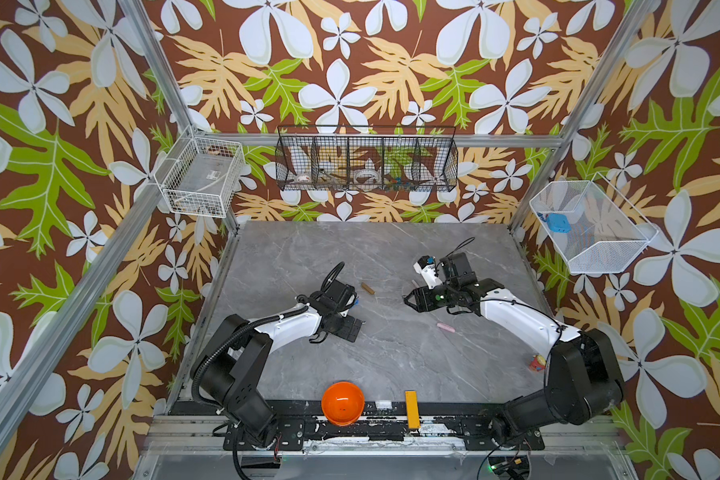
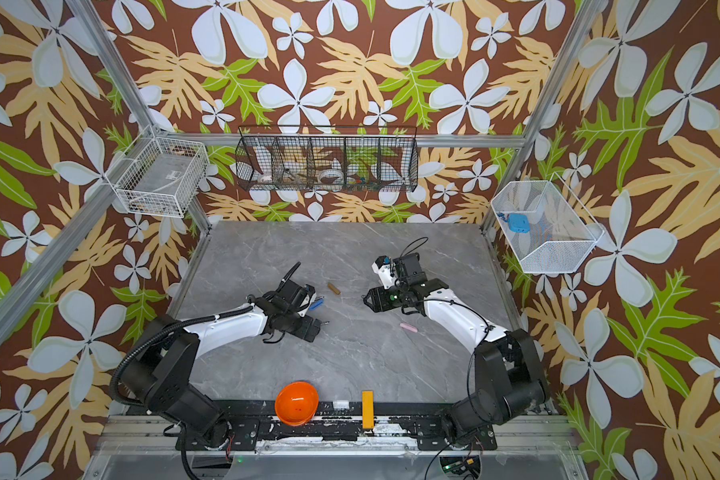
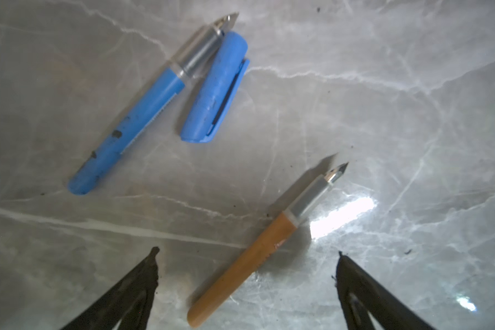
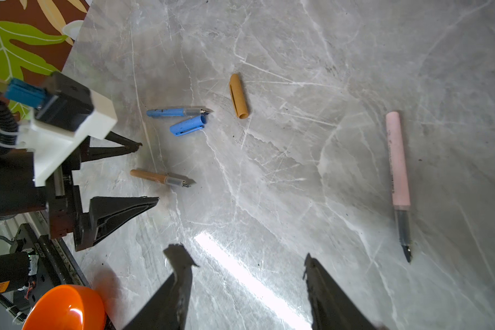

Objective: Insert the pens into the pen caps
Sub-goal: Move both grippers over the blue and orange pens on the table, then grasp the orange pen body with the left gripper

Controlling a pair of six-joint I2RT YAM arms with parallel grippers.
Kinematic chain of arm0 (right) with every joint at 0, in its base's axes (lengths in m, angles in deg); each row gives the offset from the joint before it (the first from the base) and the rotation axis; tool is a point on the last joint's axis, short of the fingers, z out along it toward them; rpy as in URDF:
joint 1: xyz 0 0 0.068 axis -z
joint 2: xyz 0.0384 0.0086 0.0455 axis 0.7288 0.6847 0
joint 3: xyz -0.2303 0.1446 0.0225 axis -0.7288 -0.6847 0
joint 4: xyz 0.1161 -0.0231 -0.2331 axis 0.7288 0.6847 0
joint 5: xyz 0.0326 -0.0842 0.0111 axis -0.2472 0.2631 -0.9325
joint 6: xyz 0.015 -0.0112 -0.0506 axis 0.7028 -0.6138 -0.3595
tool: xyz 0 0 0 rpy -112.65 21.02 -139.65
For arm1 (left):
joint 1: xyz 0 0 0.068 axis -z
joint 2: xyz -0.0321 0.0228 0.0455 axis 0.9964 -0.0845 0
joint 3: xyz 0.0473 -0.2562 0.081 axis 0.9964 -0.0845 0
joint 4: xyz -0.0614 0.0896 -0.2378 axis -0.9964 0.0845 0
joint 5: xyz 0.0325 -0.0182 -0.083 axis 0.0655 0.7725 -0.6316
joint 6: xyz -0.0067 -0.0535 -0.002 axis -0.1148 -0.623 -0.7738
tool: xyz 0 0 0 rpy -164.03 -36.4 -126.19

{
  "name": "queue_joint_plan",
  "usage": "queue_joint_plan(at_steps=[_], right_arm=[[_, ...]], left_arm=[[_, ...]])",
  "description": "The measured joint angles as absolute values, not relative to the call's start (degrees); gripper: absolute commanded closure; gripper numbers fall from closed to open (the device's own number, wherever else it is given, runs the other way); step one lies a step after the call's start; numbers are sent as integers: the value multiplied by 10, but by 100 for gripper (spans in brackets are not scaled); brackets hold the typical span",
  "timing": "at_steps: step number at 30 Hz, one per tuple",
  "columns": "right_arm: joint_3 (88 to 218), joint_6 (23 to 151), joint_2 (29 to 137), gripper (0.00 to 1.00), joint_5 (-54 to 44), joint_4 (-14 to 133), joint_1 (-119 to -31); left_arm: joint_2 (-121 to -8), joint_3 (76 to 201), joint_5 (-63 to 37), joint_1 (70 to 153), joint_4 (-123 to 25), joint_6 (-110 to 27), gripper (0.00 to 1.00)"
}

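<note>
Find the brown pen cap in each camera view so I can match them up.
Top view: the brown pen cap lies near the middle of the table.
Top view: same spot, near the table's middle.
Left wrist: not in it; only the brown pen, blue pen and blue cap show.
Right wrist: it lies alone between the blue cap and the pink pen.
Shared landmark: the left gripper, jaws open astride the brown pen.

Tabletop (image 4: 297,71): grey marble-pattern slab, polished, glossy, with bright glare patches and fine dark specks. Blue pen (image 3: 126,125): matt plastic barrel, scuffed with dark marks; bright metal-looking nib. Blue cap (image 3: 212,91): matt plastic, lightly scratched. Brown pen (image 3: 240,265): smooth matt barrel, shiny nib. Brown cap (image 4: 238,97): matt plastic. Pink pen (image 4: 397,160): matt pale barrel. Orange bowl (image 4: 66,308): glossy plastic.
</note>
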State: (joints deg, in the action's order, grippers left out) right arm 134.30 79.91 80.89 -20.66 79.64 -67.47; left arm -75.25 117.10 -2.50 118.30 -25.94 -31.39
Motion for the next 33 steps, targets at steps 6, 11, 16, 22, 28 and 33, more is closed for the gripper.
queue_joint_plan(at_steps=[6, 11, 16, 22, 28, 33], right_arm=[[1331, 804, 800, 37, -213, 781, -675], [1326, 810, 803, 37, -218, 770, -675], [1323, 812, 804, 37, -221, 758, -675], [1314, 814, 800, 38, -221, 748, -675], [1301, 823, 788, 38, -219, 736, -675], [1288, 830, 779, 38, -217, 725, -675]], left_arm=[[-755, 1168, -29, 1183, -245, -305, 7], [-755, 1159, -25, 1183, -242, -303, 15], [-760, 1159, -14, 1185, -248, -301, 31], [-755, 1150, -1, 1211, -259, -303, 51], [-743, 1133, 8, 1230, -269, -310, 75], [-744, 1130, 11, 1251, -281, -316, 89]])
